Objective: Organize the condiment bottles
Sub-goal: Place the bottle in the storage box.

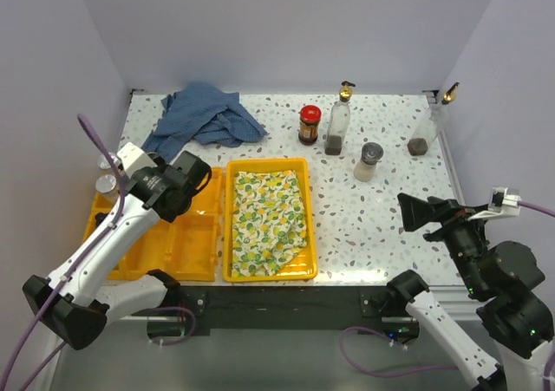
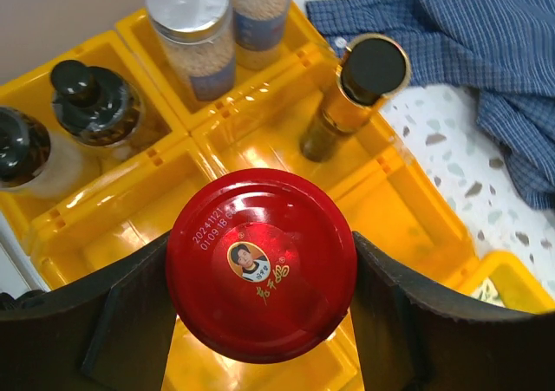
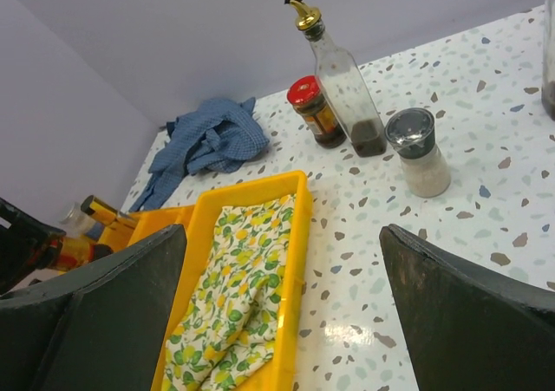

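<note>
My left gripper (image 2: 260, 274) is shut on a red-lidded sauce jar (image 2: 260, 235), held above a bare compartment of the yellow divided tray (image 2: 408, 209); its fingers press the lid from both sides. That tray holds two grey-capped shakers (image 2: 192, 35), two dark-capped bottles (image 2: 94, 105) and a gold bottle with a black cap (image 2: 357, 87). On the table stand another red-lidded jar (image 1: 310, 124), a glass bottle with a gold pourer (image 1: 338, 122), a grey-capped shaker (image 1: 368, 161) and a second pourer bottle (image 1: 427, 131). My right gripper (image 1: 427, 213) hangs open and empty at the right.
A crumpled blue cloth (image 1: 204, 118) lies at the back left. A second yellow tray (image 1: 303, 261) with a lemon-print cloth (image 1: 267, 218) sits in the middle, right of the divided tray (image 1: 195, 257). Walls close the table on three sides.
</note>
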`<state>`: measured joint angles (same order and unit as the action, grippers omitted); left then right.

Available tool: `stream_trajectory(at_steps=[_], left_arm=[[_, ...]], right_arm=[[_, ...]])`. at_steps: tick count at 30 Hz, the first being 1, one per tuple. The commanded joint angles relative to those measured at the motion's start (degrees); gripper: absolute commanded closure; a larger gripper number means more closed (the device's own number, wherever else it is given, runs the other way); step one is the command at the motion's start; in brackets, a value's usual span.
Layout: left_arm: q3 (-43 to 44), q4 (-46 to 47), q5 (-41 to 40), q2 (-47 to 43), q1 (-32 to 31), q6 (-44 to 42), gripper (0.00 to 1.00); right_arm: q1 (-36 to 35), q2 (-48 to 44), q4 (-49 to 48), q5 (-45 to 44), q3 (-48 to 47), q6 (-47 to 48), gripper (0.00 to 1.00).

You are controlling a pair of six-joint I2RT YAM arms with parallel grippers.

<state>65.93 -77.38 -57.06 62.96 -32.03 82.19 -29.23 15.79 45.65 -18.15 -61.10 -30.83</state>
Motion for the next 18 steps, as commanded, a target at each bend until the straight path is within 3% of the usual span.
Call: stream_trajectory(at_steps=[1,11,18], left_arm=[[-1.5,2.0,-8.5,-1.1,5.5,5.2,1.00],[-6.6,2.0,-9.7,-4.7,10.8,5.7,1.00],[-7.4,2.0,-9.2,-3.8,11.6,1.3,1.00]], right_arm=[[-0.2,1.5,-1.8,1.6,-0.9,0.9,0.01],[-0.2,1.9,-2.4,2.1,0.8,1.6,0.02],[-0.2,2.9,-3.3,3.0,1.7,1.6,0.01]])
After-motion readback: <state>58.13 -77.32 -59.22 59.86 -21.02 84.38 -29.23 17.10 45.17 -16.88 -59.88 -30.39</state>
